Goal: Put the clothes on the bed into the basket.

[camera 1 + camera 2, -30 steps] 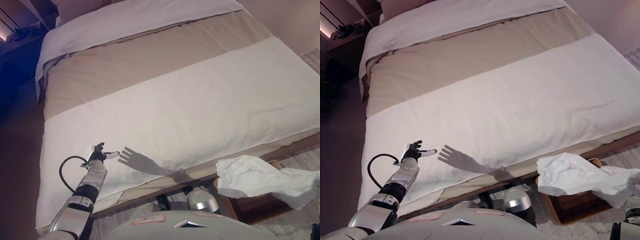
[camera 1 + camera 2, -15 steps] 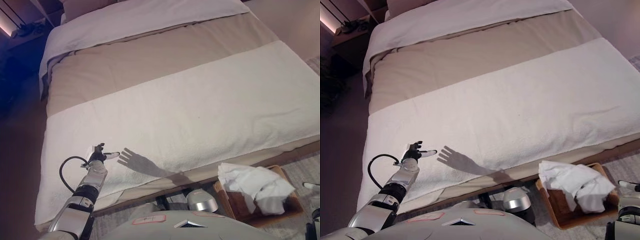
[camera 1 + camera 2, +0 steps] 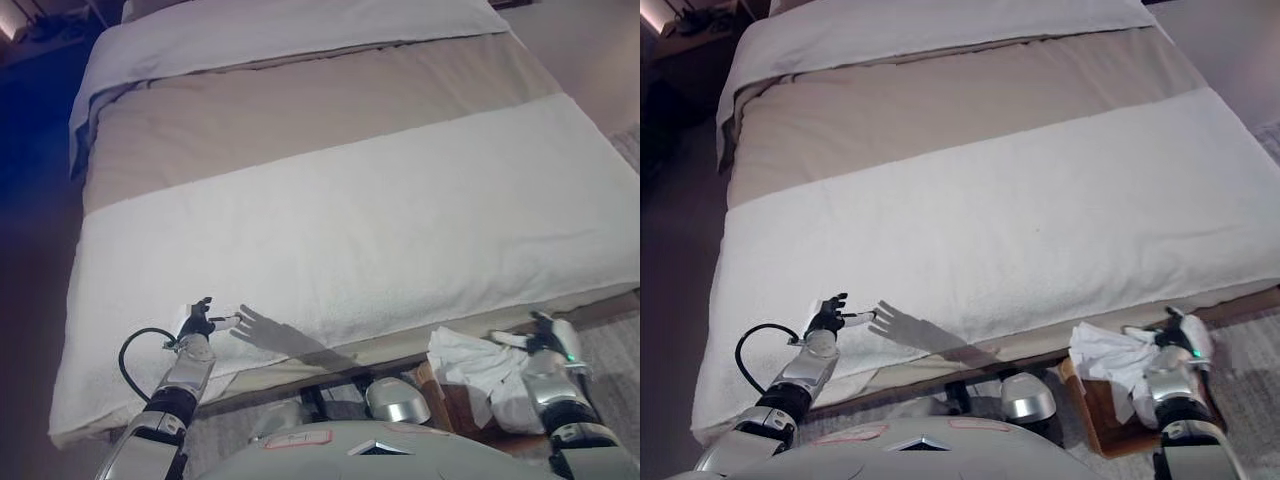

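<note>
Bedding filled most of the view: the bed (image 3: 330, 220) lay under a white blanket across its near half, a tan band behind that, a white sheet at the head. Dark floor ran along its left side, paler floor at the right. White clothes (image 3: 1110, 355) sat bunched in the wooden basket (image 3: 1092, 415) on the floor below the bed's near edge. The right hand (image 3: 1180, 332) hovered just beside them, fingers loosely spread. The left hand (image 3: 203, 320) hung over the blanket's near edge, fingers splayed, holding nothing.
</note>
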